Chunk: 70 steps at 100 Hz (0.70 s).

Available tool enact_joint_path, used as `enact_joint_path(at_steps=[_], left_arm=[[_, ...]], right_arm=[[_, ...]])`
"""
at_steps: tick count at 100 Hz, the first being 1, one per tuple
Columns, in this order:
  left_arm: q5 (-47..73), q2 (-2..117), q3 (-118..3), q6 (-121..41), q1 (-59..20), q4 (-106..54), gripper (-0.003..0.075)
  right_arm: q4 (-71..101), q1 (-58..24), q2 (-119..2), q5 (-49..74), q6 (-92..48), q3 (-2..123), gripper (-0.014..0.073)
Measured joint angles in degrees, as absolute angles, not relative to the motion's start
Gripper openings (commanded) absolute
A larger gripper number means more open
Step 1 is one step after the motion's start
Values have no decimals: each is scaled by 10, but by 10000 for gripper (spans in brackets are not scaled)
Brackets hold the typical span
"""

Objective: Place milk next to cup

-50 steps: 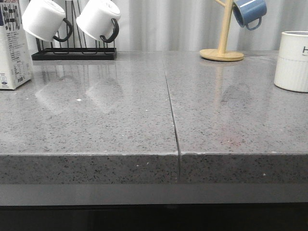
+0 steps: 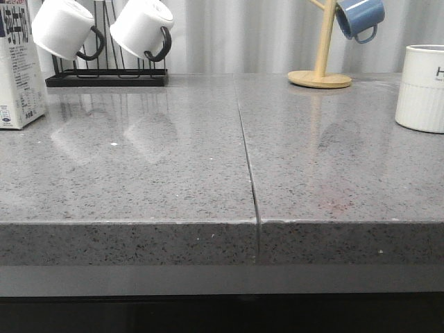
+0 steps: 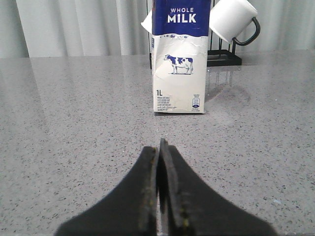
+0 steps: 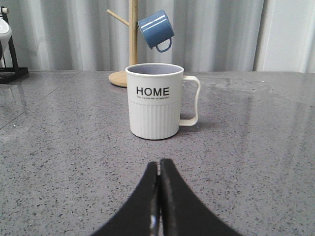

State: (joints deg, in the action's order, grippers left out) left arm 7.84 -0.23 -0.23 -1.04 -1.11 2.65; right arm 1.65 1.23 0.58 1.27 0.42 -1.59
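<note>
The milk carton [image 2: 19,66], white with a dark blue top band, stands upright at the far left edge of the front view, partly cut off. In the left wrist view the carton [image 3: 179,59] stands straight ahead of my left gripper [image 3: 160,147], which is shut and empty, well short of it. The cream HOME cup [image 2: 421,87] stands at the far right. In the right wrist view the cup [image 4: 154,101] is upright ahead of my shut, empty right gripper [image 4: 159,166]. Neither gripper shows in the front view.
Two white mugs with black handles [image 2: 104,29] hang on a black rack [image 2: 107,78] at the back left. A blue mug [image 2: 361,17] hangs on a wooden mug tree [image 2: 320,69] at the back right. A seam [image 2: 248,166] runs down the grey counter.
</note>
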Motion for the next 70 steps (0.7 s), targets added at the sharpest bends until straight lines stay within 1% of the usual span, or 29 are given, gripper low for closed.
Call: enact_joint_path(at_steps=[40,51,70], left_arm=[[78,-2,-2,-10,-11,27,-20],[78,-2,-2,-10,-11,27,-20],[78,-2,-2,-10,-11,27,-20]], right_arm=[[16,12,6,15,4,-14,-65],[16,12,6,40,4,13,-65],[16,12,6,127,4,87,-65]])
